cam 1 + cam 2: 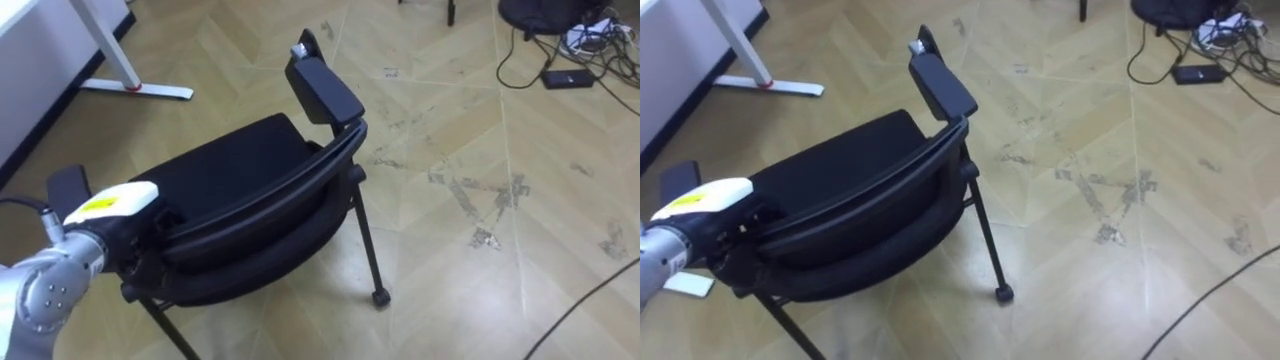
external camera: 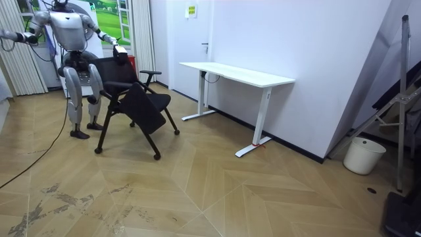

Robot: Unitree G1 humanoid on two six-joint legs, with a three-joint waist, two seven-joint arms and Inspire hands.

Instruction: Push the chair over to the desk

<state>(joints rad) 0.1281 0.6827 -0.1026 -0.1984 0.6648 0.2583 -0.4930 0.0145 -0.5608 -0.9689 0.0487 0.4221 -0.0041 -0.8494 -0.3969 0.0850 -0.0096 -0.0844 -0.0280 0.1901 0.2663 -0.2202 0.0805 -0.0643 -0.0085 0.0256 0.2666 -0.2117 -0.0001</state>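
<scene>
chair (image 1: 240, 200): black, on casters, stands on the wood floor (image 1: 450, 250) right in front of the robot with its back toward the robot. A white desk (image 2: 237, 74) stands beyond it, well apart.
left hand (image 1: 112, 208): at the left end of the chair back, touching it. Gripping or just pressing, cannot tell.
right hand (image 2: 6, 33): out to the robot's side, off the chair, at the room view's left edge. State cannot tell.
progress: looks early, lots of open floor ahead.
risk, turning: contact is at one end of the back only, so a push would likely swing the chair round instead of rolling it straight.
risk, tipping: the push point is high. If a caster (image 1: 381, 297) catches on a floor seam, the chair could tip forward.
risk, collision: veering left heads for the desk leg (image 1: 118, 55), veering right for the cables (image 1: 560, 60) on the floor.
risk, slip: the hand could slide off the back's edge if the chair swings.
</scene>
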